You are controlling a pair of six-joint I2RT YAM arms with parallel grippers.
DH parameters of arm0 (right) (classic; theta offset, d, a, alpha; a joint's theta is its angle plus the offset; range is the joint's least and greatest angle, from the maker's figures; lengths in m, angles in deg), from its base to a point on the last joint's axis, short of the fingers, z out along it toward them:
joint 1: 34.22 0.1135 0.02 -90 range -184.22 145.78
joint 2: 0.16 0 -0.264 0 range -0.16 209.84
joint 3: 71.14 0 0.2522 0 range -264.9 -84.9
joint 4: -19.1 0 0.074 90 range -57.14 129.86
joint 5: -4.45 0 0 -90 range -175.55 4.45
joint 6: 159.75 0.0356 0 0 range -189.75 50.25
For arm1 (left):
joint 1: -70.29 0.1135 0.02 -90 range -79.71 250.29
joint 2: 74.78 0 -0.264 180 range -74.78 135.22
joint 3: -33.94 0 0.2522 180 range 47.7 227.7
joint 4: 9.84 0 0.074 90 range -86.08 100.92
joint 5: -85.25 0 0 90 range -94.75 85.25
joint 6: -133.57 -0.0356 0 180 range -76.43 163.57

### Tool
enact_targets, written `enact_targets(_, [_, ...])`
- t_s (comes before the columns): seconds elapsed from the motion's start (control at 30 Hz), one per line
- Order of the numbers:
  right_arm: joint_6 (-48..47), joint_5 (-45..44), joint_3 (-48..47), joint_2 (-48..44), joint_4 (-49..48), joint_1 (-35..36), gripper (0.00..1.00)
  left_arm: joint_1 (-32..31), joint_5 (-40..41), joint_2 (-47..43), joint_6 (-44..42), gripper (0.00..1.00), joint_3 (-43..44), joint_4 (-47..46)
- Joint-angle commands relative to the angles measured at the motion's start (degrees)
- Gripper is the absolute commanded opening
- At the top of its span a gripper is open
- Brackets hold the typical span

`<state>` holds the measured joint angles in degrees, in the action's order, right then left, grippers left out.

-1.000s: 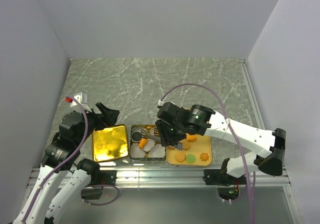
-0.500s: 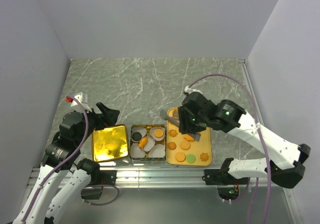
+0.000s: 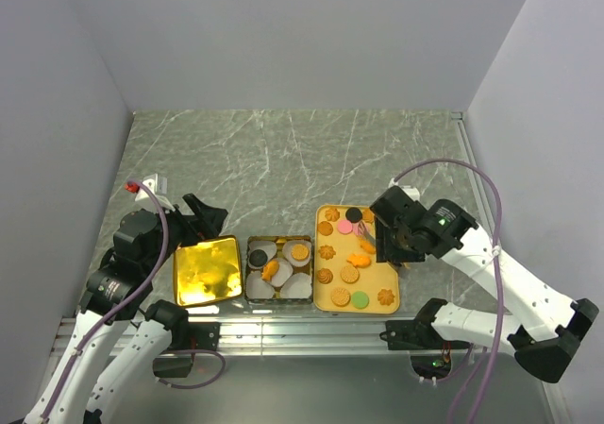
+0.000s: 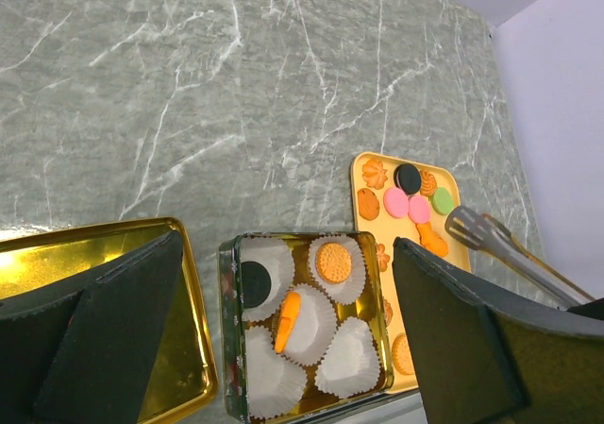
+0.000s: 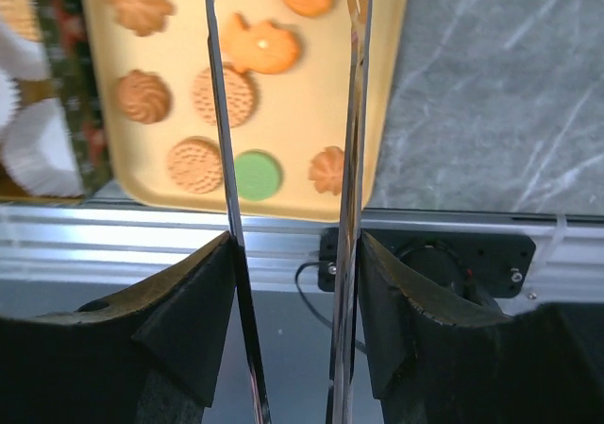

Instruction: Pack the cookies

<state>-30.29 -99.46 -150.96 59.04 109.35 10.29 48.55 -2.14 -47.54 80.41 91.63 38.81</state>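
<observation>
Moved: right arm is swinging away from the tin, and the right gripper is now hanging over the right part of the yellow tray (a second ago it was standing above the tray's left edge, next to the tin).
Right side: its fingers are clamping a pair of metal tongs, whose two blades are standing apart above the tray.
Left side: the left gripper is hovering above the gold lid and the tin, jaws gaping wide and holding nothing.
Task things: most of the cookies are lying on the tray (golden, orange, pink, green and black ones).
Inside the tin: a round golden cookie, a black one and an orange one are sitting in white paper cups.
Lid: lying flat just left of the tin, on the marble table.
</observation>
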Motion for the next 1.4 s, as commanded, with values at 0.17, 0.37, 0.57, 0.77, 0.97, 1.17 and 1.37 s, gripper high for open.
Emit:
enact_targets(0.17, [0.1, -0.2, 3.7, 0.6, -1.1, -1.9, 0.59, -0.2, -0.7, -0.4, -0.3, 0.99, -0.2, -1.7])
enact_targets(0.37, [-1.2, 0.9, 3.7, 3.4, -2.7, -1.9, 0.59, -0.3, -0.4, -0.8, -0.1, 1.00, -0.2, -1.6])
enact_targets(0.57, [-1.9, 2.0, 4.9, 4.8, -4.0, -1.9, 0.59, -0.3, -0.2, -0.7, -0.1, 1.00, -0.1, -1.4])
enact_targets(0.77, [-2.3, 3.2, 5.8, 6.0, -5.1, -1.8, 0.56, -0.3, 0.1, -1.0, 0.0, 0.99, -0.2, -1.3])
enact_targets(0.97, [-2.7, 3.5, 6.1, 6.9, -5.4, -1.8, 0.48, -0.3, 0.5, -1.0, 0.0, 0.99, -0.1, -1.3])
enact_targets(1.17, [-2.8, 2.6, 5.6, 7.4, -4.4, -1.8, 0.44, -0.3, 0.8, -1.1, 0.1, 1.00, 0.0, -1.2])
enact_targets(1.37, [-2.7, 2.0, 0.7, 7.9, -2.4, -1.9, 0.42, -0.3, 0.7, -1.1, 0.0, 0.99, 0.0, -1.3])
